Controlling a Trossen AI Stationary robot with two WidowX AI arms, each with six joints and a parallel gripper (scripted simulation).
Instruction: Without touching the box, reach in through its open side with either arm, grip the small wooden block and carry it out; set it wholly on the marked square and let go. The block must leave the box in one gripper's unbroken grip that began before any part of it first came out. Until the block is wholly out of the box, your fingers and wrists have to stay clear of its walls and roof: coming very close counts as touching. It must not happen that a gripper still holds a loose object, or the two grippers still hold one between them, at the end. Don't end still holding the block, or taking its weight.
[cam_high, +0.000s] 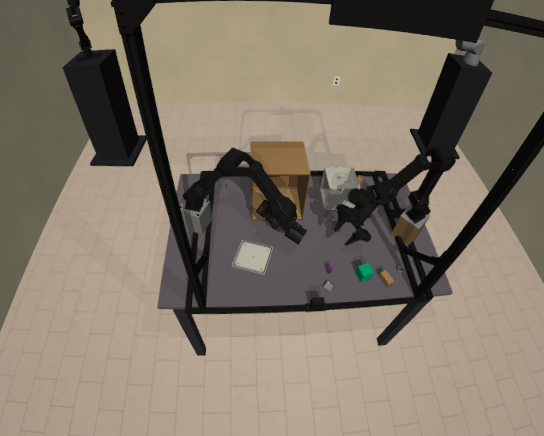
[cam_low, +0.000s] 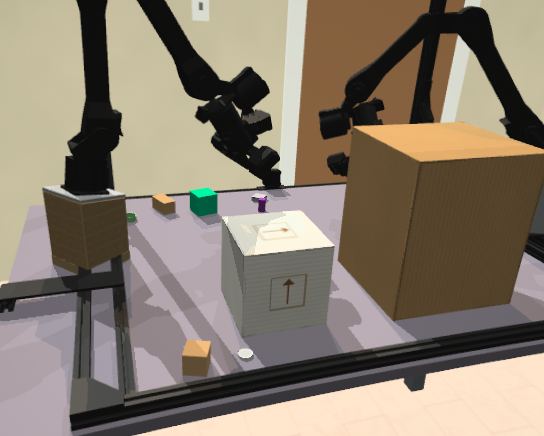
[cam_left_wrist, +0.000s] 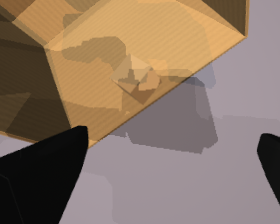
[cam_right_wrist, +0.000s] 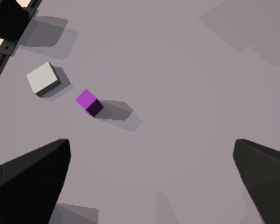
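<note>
"Since everyone's asking about the block (cam_left_wrist: 131, 70), where was it?"

"Inside the big brown box (cam_high: 280, 156) (cam_low: 450, 225) (cam_left_wrist: 175, 30), lol. It sat on the box's floor, near the edge of the open side, with patchy shadow across it. The left arm's cam had it; the arm hid that spot from up top."

"And the left claw (cam_high: 267, 215) (cam_low: 338, 164) (cam_left_wrist: 174, 139)?"

"Spread nearly as wide as it goes, holding nothing. It was by the open side, with the block showing between its tips in its own cam. Can't tell how much room it had to the walls."

"What about the pale marked square (cam_high: 253, 257)?"

"Flat on the table (cam_high: 295, 270) (cam_low: 165, 240), out in front of the opening, nothing on it."

"Right claw (cam_high: 341, 235) (cam_low: 272, 178) (cam_right_wrist: 151, 141)?"

"Also almost fully open and empty, over the table in front of the white box (cam_high: 340, 185) (cam_low: 285, 290). Its cam caught a little purple block (cam_high: 329, 269) (cam_low: 262, 204) (cam_right_wrist: 89, 102) near a small pale cube (cam_high: 328, 286) (cam_low: 259, 197) (cam_right_wrist: 43, 79). Out of its shot were a green cube (cam_high: 365, 272) (cam_low: 203, 202) and an orange block (cam_high: 386, 278) (cam_low: 163, 204), just beside each other."
</note>
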